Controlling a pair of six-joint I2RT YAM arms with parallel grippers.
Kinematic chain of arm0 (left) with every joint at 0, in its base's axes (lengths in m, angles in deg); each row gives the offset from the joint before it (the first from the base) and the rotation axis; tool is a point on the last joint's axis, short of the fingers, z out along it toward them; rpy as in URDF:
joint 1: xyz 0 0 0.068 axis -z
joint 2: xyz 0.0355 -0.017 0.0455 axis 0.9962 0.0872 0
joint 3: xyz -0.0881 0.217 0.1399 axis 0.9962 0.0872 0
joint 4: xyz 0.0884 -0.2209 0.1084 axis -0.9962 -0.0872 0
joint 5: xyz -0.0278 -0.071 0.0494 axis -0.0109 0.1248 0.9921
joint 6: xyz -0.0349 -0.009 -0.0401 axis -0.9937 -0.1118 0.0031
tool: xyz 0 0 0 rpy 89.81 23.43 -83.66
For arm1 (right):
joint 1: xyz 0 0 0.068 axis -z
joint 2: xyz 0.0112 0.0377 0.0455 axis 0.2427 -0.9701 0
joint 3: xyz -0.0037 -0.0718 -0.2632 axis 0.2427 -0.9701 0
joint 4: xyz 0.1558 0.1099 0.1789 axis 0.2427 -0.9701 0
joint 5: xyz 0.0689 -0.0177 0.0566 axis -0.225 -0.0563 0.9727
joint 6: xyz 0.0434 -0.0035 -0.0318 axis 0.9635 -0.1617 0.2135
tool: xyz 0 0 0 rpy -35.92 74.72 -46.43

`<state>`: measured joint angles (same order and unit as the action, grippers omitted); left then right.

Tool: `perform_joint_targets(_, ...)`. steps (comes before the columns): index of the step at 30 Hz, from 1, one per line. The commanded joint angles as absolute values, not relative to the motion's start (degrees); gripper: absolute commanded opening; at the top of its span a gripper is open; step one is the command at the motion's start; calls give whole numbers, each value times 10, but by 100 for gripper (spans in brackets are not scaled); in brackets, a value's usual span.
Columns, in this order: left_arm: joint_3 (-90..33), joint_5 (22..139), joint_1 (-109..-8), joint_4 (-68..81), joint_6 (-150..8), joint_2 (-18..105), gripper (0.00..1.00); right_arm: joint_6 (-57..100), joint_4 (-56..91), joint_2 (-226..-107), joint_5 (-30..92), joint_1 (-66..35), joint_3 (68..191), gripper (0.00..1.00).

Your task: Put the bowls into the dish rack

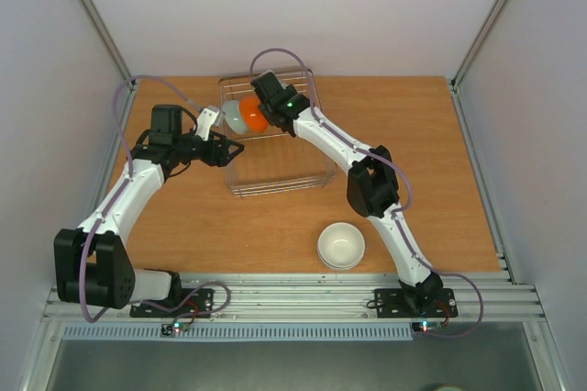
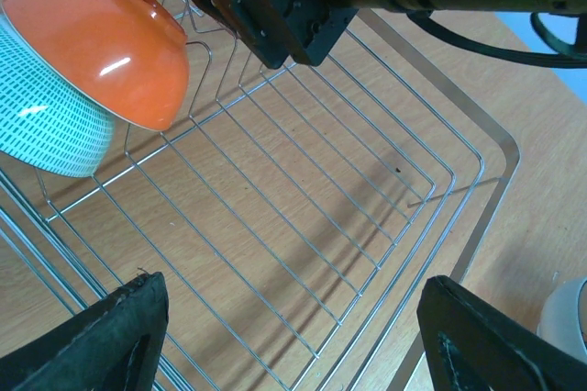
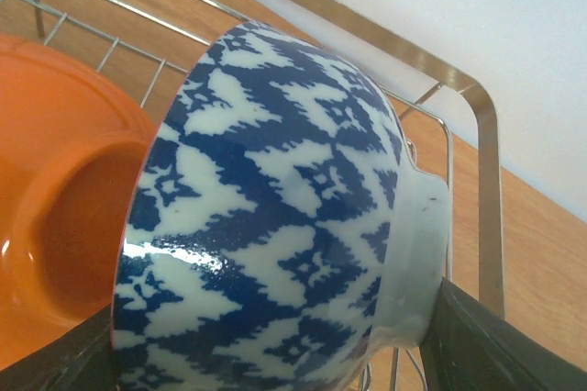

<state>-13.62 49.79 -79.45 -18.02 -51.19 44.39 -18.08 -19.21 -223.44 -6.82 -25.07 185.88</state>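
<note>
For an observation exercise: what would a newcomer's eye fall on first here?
The orange bowl stands out, propped on edge at the dish rack's far end against a pale blue-green bowl. A blue-and-white bowl fills the right wrist view, held between the right gripper's fingers.

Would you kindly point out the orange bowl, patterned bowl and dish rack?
orange bowl (image 2: 119,47), left wrist view, outer wall.
patterned bowl (image 3: 275,217), right wrist view, outer wall.
dish rack (image 3: 488,207), right wrist view, rim bar.

Dish rack (image 2: 495,148): thin metal wire, smooth, shiny
Orange bowl (image 2: 110,42): glazed ceramic, high gloss
Pale blue-green bowl (image 2: 41,129), at its 8 o'clock: finely textured, soft sheen
Patterned bowl (image 3: 275,217): blue-and-white glaze, glossy
Table (image 1: 413,152): wood grain, matt
White bowl (image 1: 341,244), table's 5 o'clock: smooth
</note>
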Motion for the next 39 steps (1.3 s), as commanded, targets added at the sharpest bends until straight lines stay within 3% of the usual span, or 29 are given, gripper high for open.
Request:
perform_joint_targets(1,-142,488,-794,-171,-503,445,75,-183,-204,-2251,-73,-249,1892,1)
perform_joint_targets(11,-142,482,-794,-171,-503,448,75,-176,-226,-2271,-56,-252,1907,5)
perform_joint_targets(15,-142,482,-794,-171,-503,448,75,-174,-237,-2286,-52,-253,1925,23)
perform_joint_targets(27,-142,481,-794,-175,-501,442,74,-173,-235,-2299,-43,-253,1927,50)
perform_joint_targets(34,-142,482,-794,-178,-497,439,74,-172,-218,-2293,-13,-253,1912,84)
perform_joint_targets(39,-142,481,-794,-178,-496,438,75,-171,-206,-2283,-4,-254,1893,93)
